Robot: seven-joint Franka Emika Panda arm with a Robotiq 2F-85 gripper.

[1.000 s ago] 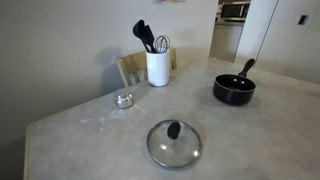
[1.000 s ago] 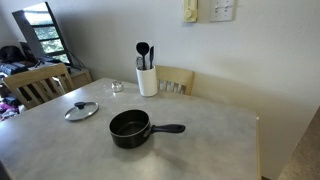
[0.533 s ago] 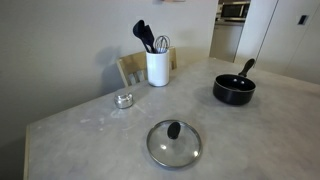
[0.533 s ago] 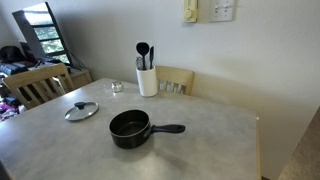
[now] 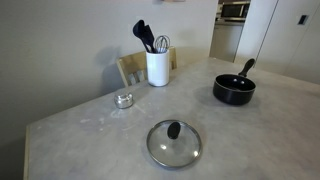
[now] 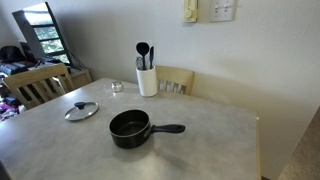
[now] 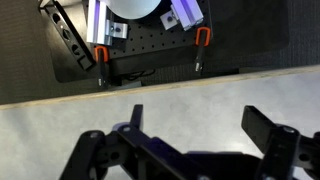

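Observation:
My gripper shows only in the wrist view. Its two black fingers are spread wide apart with nothing between them, over the bare pale tabletop near its edge. The arm does not show in either exterior view. On the table stand a black saucepan with a long handle, a glass lid with a black knob lying flat, a white utensil holder with black utensils, and a small glass jar.
The marble-look table stands against a wall. A wooden chair stands at one side, another chair back behind the holder. In the wrist view a black perforated base with orange clamps lies beyond the table edge.

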